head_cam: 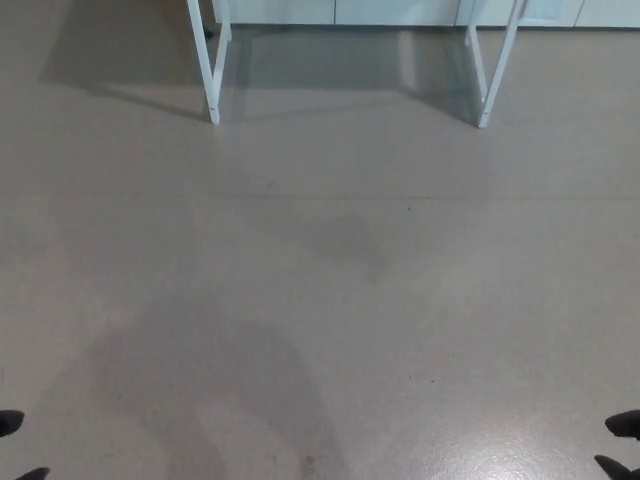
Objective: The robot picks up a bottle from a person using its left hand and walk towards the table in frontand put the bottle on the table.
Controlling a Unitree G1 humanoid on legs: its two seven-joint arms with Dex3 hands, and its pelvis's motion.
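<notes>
Black slivers of the left hand and right hand, grip impossible to tell, flank a glossy beige floor below white metal table legs.

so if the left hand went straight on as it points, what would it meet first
Only a sliver of the left hand shows, so its heading is unclear. Straight ahead the way looks free above the floor until the table leg.
</notes>
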